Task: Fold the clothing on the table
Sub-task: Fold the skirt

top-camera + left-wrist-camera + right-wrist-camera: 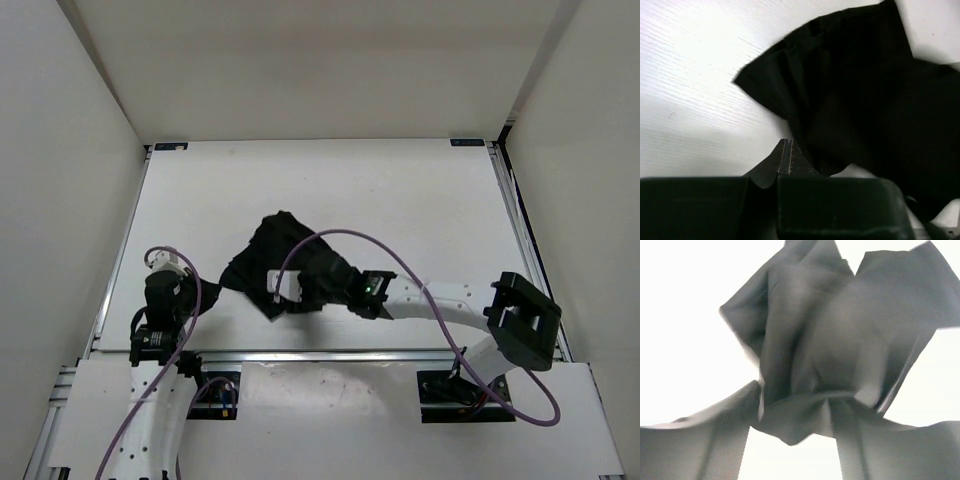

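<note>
A matte white table [400, 190] filled a white-walled enclosure [300, 60], with a metal rail [330, 354] running along the table's near edge. The black clothing [295, 258] lay bunched and wrinkled on the table, a little left of centre and towards the near side, with bare tabletop to its far side and to its right.

Two robot arms stood at the near edge. The right arm [450, 305] reached leftward across the table to the clothing, trailing a purple cable [400, 268] that looped over the fabric. The left arm [160, 310] stood at the near left, just beside the clothing's left edge.

In the right wrist view, the right gripper [805, 407] had its fingers [700, 440] spread apart, with a gathered fold of the clothing sitting between them. In the left wrist view, the left gripper [786, 155] had its fingers pressed together. Its tips sat just beside the edge of the clothing. Whether any fabric was pinched between them could not be told.
</note>
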Available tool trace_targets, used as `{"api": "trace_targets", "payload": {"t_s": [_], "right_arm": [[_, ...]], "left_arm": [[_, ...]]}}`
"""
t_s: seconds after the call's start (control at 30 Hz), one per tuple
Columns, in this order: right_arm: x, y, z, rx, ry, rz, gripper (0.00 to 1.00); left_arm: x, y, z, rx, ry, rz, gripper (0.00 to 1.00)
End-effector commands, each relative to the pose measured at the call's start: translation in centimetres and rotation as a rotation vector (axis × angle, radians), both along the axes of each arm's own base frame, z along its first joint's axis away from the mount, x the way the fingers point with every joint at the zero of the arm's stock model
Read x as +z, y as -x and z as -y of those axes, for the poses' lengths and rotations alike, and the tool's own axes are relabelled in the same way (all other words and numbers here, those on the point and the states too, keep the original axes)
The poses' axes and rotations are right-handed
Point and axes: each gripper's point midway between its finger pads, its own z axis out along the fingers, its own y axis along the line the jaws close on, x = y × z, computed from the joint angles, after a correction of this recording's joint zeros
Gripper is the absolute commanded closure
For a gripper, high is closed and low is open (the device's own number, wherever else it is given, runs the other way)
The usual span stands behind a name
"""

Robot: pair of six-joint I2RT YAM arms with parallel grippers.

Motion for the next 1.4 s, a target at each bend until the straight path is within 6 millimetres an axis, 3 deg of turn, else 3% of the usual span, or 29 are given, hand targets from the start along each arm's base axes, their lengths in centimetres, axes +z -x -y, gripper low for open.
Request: {"api": "trace_targets", "payload": {"t_s": [0.0,0.1,0.17,0.2,0.27,0.3,0.33,0.4,0.43,0.47,0.57,0.6,0.67,0.7,0.93,1.03,1.07,1.1,1.13,1.27,1.33,1.37], "right_arm": [[-2.7,3.2,1.8,0.157,0.111,-0.05,0.28],[0.8,1.9,2.8,0.09,0.01,0.016,0.24],[7.4,0.7,2.8,0.044,-0.206,0.018,0.2],[9.8,-0.8,3.3,-0.013,-0.276,0.016,0.21],[13.1,-2.9,4.2,-0.101,-0.331,0.042,0.21],[13.8,-4.0,4.8,-0.151,-0.325,0.049,0.21],[12.8,-5.4,5.8,-0.197,-0.288,0.029,0.21],[11.7,-7.0,7.5,-0.266,-0.263,-0.063,0.21],[11.2,-8.5,9.2,-0.324,-0.259,-0.1,0.21],[10.6,-8.5,9.1,-0.327,-0.269,-0.195,0.21],[9.1,-11.0,12.2,-0.435,-0.313,-0.487,0.22],[9.1,-10.7,11.6,-0.412,-0.331,-0.592,0.23],[8.3,-11.8,12.8,-0.444,-0.372,-0.732,0.24],[7.8,-11.5,12.6,-0.419,-0.383,-0.805,0.24],[5.7,-10.6,12.1,-0.367,-0.472,-1.126,0.22],[5.5,-11.1,12.2,-0.401,-0.528,-1.158,0.25],[5.2,-11.3,12.3,-0.423,-0.543,-1.161,0.25],[5.5,-11.2,12.0,-0.424,-0.548,-1.155,0.24],[5.6,-11.6,12.3,-0.442,-0.558,-1.132,0.24],[5.4,-10.1,11.9,-0.371,-0.497,-1.13,0.24],[4.4,-9.5,11.8,-0.368,-0.45,-1.134,0.23],[4.1,-9.4,12.0,-0.37,-0.43,-1.119,0.23]], "left_arm": [[-0.1,0.4,0.8,-0.011,0.049,-0.003,1.0],[0.0,-0.1,1.6,-0.011,0.115,0.023,1.0],[-0.1,-0.3,2.0,-0.01,0.156,0.031,1.0],[0.1,-0.6,2.1,-0.01,0.159,0.038,1.0],[0.3,-1.0,2.1,-0.016,0.159,0.052,1.0],[0.8,-1.1,3.1,-0.06,0.165,0.06,0.98],[1.7,-1.5,3.5,-0.094,0.158,0.086,0.94],[3.2,-1.9,4.8,-0.16,0.176,0.119,0.75],[4.2,-2.0,6.0,-0.217,0.205,0.123,0.7],[5.0,-1.9,7.0,-0.244,0.25,0.121,0.55],[7.5,-0.5,11.8,-0.41,0.513,0.119,0.07],[8.7,0.2,13.2,-0.422,0.62,0.1,0.01],[11.0,0.2,13.8,-0.359,0.663,0.18,0.02],[11.4,0.5,14.1,-0.344,0.684,0.17,0.02],[9.5,3.0,16.9,-0.336,0.764,0.01,0.01],[9.9,3.5,18.4,-0.363,0.705,-0.004,0.02],[8.7,2.8,18.3,-0.32,0.656,-0.025,0.01],[8.9,3.4,19.1,-0.348,0.637,-0.031,0.02],[8.0,2.3,19.0,-0.31,0.593,-0.025,0.01],[5.4,1.5,20.4,-0.327,0.517,-0.114,0.01],[6.6,1.6,21.4,-0.398,0.433,-0.107,0.02],[4.9,1.7,21.1,-0.41,0.342,-0.154,0.01]]}}
